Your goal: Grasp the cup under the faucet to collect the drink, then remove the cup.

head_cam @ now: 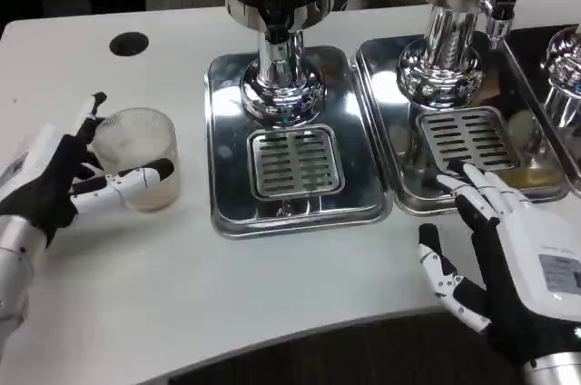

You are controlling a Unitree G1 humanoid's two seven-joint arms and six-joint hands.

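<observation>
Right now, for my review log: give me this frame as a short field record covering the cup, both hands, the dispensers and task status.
cup: translucent cup upright on the white table, left of the drip trays
left hand: left hand around the cup, fingers on both sides
right hand: right hand open, fingertips at the edge of the right drip tray
left dispenser: dark dispenser over the left drip tray
status: cup not yet under a faucet

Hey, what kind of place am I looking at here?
Probably a self-serve drink station: chrome dispensers stand on steel drip trays on a white table, and the left hand reaches around a cup.
</observation>
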